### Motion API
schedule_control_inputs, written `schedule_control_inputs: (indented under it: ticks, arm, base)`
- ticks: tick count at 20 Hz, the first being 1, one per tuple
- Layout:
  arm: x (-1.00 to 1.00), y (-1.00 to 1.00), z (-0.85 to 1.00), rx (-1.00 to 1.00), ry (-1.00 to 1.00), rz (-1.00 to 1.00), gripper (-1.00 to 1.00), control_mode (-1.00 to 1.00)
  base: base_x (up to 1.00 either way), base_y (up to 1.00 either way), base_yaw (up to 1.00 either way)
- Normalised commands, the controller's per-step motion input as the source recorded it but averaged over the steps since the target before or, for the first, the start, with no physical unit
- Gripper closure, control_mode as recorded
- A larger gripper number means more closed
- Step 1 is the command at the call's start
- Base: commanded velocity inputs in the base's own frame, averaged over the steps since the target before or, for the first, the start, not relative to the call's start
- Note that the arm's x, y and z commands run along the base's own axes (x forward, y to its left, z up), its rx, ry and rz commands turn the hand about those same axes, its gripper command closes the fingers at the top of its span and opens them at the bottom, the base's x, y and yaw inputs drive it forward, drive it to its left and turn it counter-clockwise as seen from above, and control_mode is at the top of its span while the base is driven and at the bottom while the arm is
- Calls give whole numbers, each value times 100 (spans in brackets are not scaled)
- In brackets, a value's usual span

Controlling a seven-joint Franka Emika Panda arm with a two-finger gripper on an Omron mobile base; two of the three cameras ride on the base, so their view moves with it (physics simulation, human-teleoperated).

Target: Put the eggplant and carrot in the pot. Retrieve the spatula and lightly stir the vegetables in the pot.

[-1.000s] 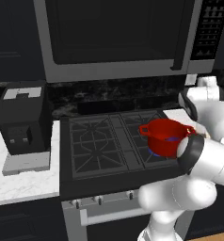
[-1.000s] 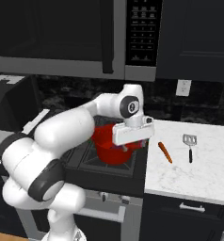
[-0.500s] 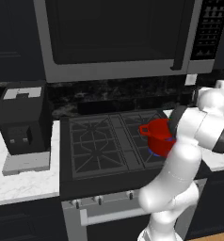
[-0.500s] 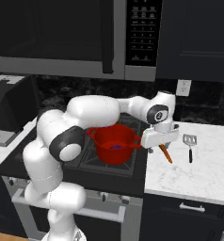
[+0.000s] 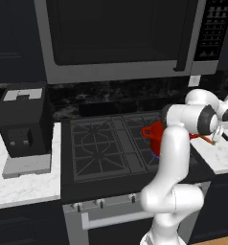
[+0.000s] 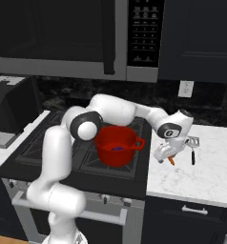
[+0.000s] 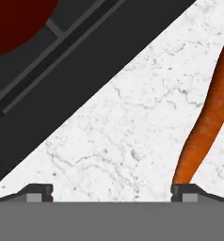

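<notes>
Reaching for the carrot (image 7: 208, 117), which is lying on the white marble counter (image 6: 206, 176) at the pot's (image 6: 116, 145) 3 o'clock. We're holding the gripper (image 7: 111, 190) wide and empty, carrot off its right tip. Something purple in the pot, likely the eggplant (image 6: 117, 148). Next, we're judging: centre, descend, close. Spatula (image 6: 192, 147) is waiting just past the carrot.

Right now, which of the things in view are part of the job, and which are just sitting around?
Part of the job:
- carrot, lying on the marble counter
- red pot on the stove
- eggplant, the dark purple bit inside the pot
- spatula on the counter
- gripper, over the carrot

Just sitting around:
- microwave
- coffee machine
- wall outlet
</notes>
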Motion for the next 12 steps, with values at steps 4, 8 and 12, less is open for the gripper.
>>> schedule_control_inputs:
  ticks: [4,8,12]
  arm:
    - [25,0,-31,0,-3,0,-100,-100]
    - [31,0,-30,0,0,0,-100,-100]
    - [32,0,-48,0,0,0,-100,-100]
  base:
    - [0,0,0]
    - [0,0,0]
    - [0,0,0]
